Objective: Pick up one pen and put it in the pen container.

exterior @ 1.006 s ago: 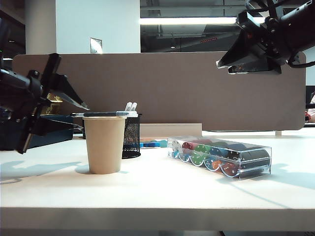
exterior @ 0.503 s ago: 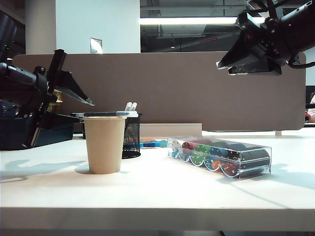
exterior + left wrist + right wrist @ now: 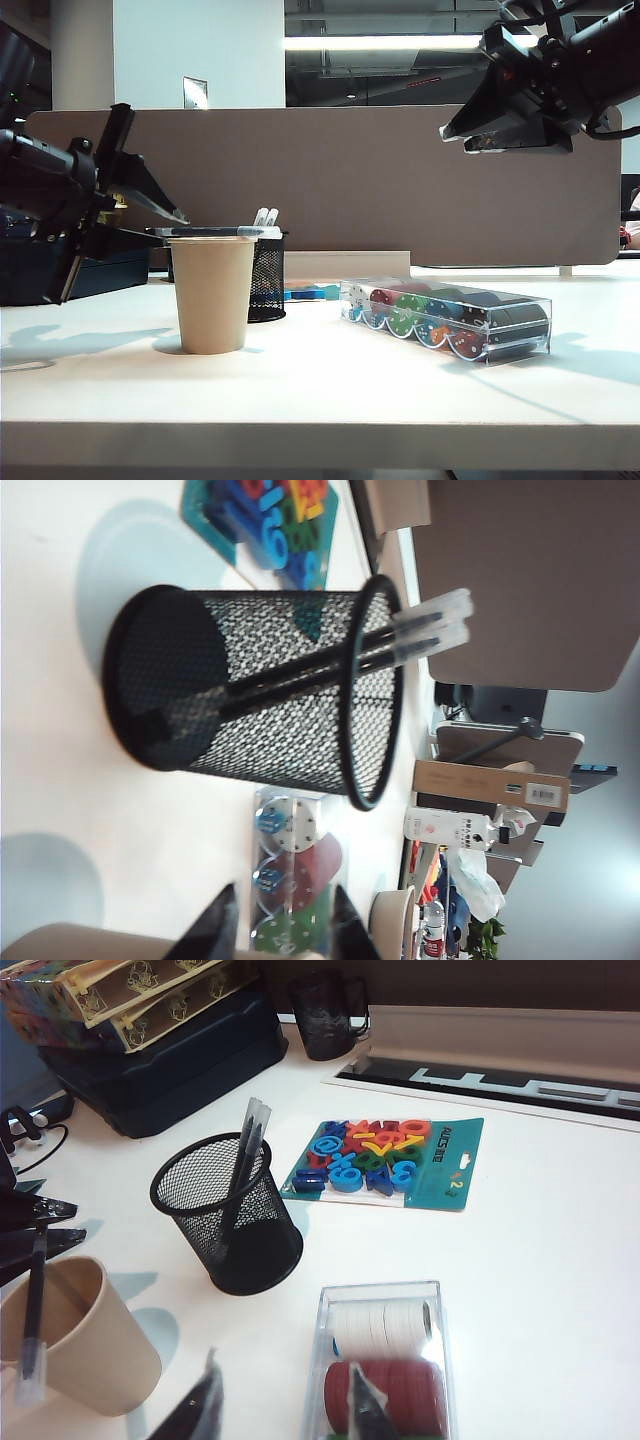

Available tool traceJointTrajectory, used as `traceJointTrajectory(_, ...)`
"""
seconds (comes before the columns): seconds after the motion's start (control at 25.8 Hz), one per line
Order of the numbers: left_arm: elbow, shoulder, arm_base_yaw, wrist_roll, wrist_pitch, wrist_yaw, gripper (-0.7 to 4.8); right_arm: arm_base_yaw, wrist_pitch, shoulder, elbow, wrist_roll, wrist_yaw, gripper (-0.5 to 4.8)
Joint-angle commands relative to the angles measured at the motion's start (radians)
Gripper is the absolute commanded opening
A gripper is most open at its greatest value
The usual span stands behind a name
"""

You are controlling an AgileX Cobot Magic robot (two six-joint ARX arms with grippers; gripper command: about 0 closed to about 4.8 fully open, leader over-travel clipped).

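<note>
Pen [image 3: 33, 1305] lies across paper cup [image 3: 212, 292] rim, left end between the left end effector [image 3: 160, 222] fingers, spread around it. Right end effector [image 3: 478, 136] spread, high right. Pen container [image 3: 228, 1212] behind cup.

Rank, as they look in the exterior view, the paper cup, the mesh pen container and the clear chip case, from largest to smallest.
1. Clear chip case, the widest.
2. Paper cup, though it stands nearer the camera.
3. Mesh pen container, partly hidden behind the cup.

pen [image 3: 33, 1312] across paper cup [image 3: 211, 295] rim, pen container [image 3: 265, 277] behind, chip case [image 3: 447, 318] right
</note>
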Motion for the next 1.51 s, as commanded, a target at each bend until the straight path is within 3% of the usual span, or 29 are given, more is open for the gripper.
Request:
traceJointTrajectory(0.04, 0.003, 0.0, -0.001, 0.003, -0.016, 0.001, 1.07, 0.003, 0.007, -0.003, 0.005, -0.003, -0.002, 1.57)
traceJointTrajectory(0.15, 0.003, 0.0, -0.001, 0.004, -0.014, 0.001, 0.55, 0.003, 0.007, -0.003, 0.005, -0.003, -0.002, 1.58)
traceJointTrajectory(0.7, 0.003, -0.001, -0.001, 0.014, 0.017, 0.005, 0.46, 0.003, -0.002, -0.003, 0.005, -0.003, -0.005, 1.58)
traceJointTrajectory(0.77, 0.003, -0.001, -0.001, 0.014, 0.018, 0.006, 0.17, 0.003, -0.003, -0.003, 0.005, -0.003, -0.005, 1.57)
traceJointTrajectory(1.24, 0.003, -0.002, -0.001, -0.009, 0.088, 0.043, 0.17, 0.003, -0.016, -0.002, 0.005, -0.003, -0.021, 1.58)
traceJointTrajectory(1.51, 0.003, -0.002, 0.0, -0.079, 0.204, 0.053, 0.17, 0.003, -0.045, -0.002, 0.005, -0.024, -0.024, 1.57)
